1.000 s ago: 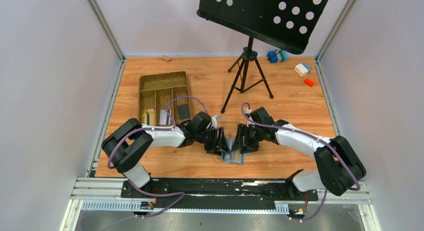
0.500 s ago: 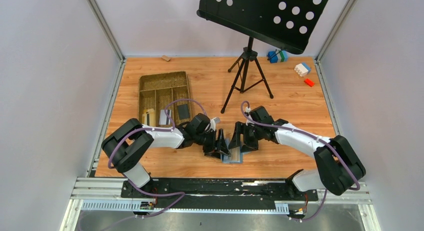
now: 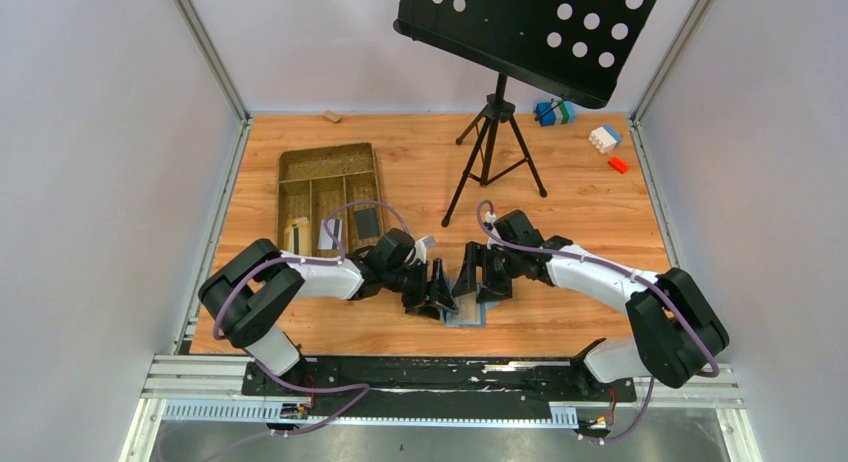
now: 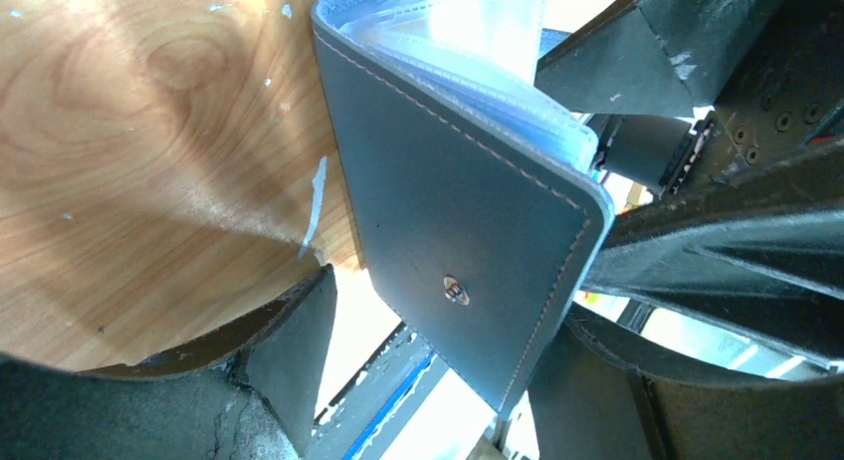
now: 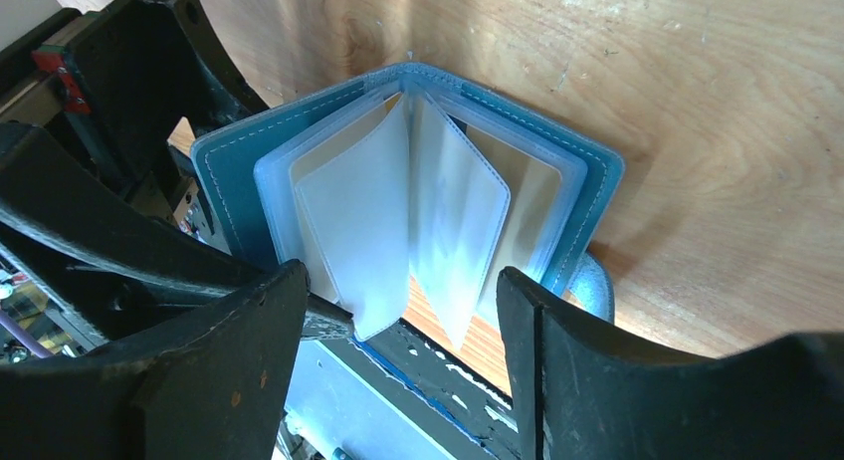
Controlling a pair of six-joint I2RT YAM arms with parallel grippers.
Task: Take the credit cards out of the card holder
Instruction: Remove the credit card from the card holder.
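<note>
I am holding my left claw [image 4: 445,306] and right claw [image 5: 398,301] spread wide, gripping nothing, flanking the blue card holder [image 5: 231,181] standing unfolded, clear sleeves [image 5: 358,221] fanning.

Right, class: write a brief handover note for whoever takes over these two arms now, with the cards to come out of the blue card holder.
Left gripper: open, jaws astride the raised cover of the card holder, gripping nothing.
Right gripper: open, jaws either side of the clear sleeves, gripping nothing.
Holder: lies open on the table between the two grippers, sleeves fanned up.
Cards: a dark card and a pale grey card lie in separate compartments of the brown tray.
Done: the sleeves that show look empty.
Left: check the hidden sleeves and pull out any card found.
</note>
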